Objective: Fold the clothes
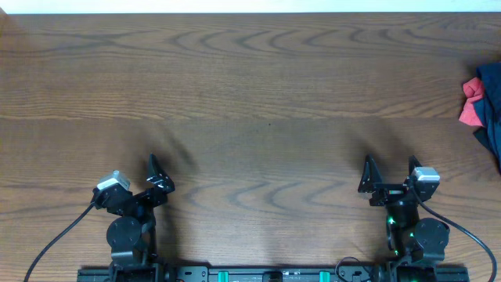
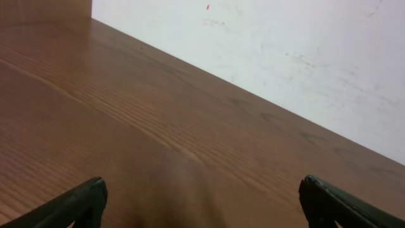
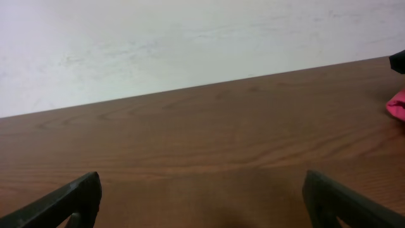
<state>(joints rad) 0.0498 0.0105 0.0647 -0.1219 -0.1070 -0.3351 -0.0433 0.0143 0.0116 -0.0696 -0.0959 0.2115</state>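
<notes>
The clothes (image 1: 491, 117) are a dark navy fabric heap at the table's far right edge, partly cut off by the overhead view's border, with a red-pink piece (image 1: 471, 108) on their left side. In the right wrist view only a dark corner (image 3: 398, 60) and a pink bit (image 3: 397, 104) show at the right edge. My left gripper (image 1: 160, 178) (image 2: 202, 202) is open and empty over bare wood near the front left. My right gripper (image 1: 391, 171) (image 3: 202, 196) is open and empty near the front right, well short of the clothes.
The wooden table (image 1: 250, 86) stretches wide between the grippers and its back edge. A white wall (image 3: 158, 38) rises behind the back edge. The arm bases and their cables sit at the front edge.
</notes>
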